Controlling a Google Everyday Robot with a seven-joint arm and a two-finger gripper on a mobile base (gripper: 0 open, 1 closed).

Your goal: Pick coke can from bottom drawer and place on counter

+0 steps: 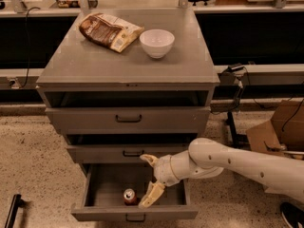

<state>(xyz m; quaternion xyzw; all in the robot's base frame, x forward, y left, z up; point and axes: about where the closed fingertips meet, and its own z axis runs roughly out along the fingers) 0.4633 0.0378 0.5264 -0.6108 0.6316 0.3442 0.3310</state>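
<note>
The coke can [129, 196] stands upright inside the open bottom drawer [102, 188], near its front middle. My gripper [148, 180] hangs over the drawer just right of the can, open, with one cream finger [152, 194] reaching down beside the can and the other [148, 159] higher up near the middle drawer's front. The gripper holds nothing. The grey counter [95, 63] tops the cabinet above.
A brown snack bag [109, 31] and a white bowl [156, 42] lie at the back of the counter. The middle drawer [109, 153] and upper drawer [128, 119] are closed. A cardboard box [280, 127] and cables stand on the floor at right.
</note>
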